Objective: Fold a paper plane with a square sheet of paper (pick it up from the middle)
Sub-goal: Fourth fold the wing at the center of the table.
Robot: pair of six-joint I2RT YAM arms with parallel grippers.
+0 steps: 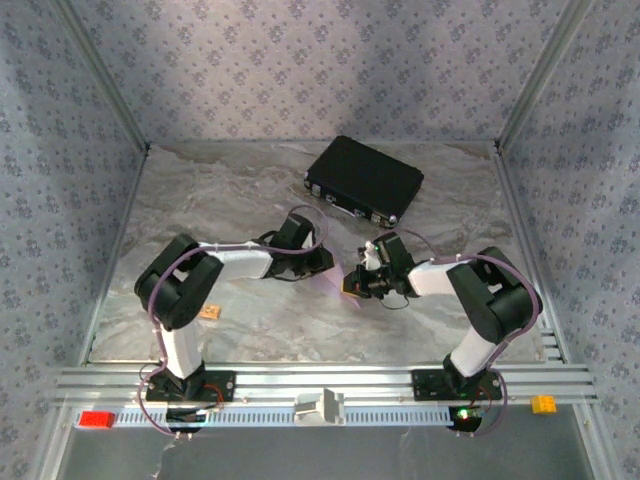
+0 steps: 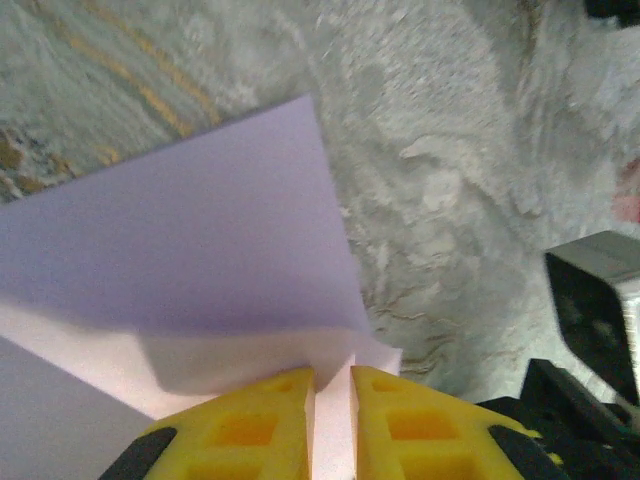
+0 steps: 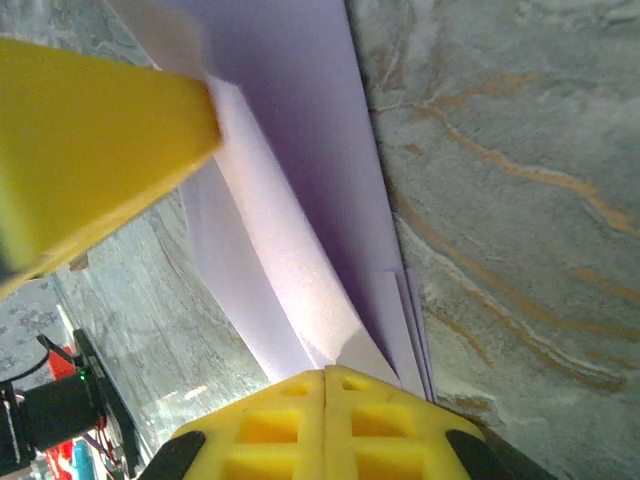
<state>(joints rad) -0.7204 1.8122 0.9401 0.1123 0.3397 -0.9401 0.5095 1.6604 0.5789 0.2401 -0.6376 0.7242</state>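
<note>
The lilac square sheet of paper [image 2: 200,230] is folded into a long layered shape, the paper plane [image 3: 300,150], held just above the marble table between both arms at mid-table. My left gripper [image 2: 332,385] is closing on one end: its yellow fingers stand a slim gap apart with a paper fold in between. My right gripper [image 3: 327,378] is shut tight on the other end, where several layers fan out. In the top view the left gripper [image 1: 322,262] and right gripper [image 1: 355,283] nearly meet, with a sliver of paper [image 1: 330,289] below them.
A black case [image 1: 363,180] lies at the back of the table, just beyond the right arm. A small tan block [image 1: 210,313] sits by the left arm's elbow. Patterned walls close in three sides. The right arm's dark body [image 2: 600,310] is close to my left fingers.
</note>
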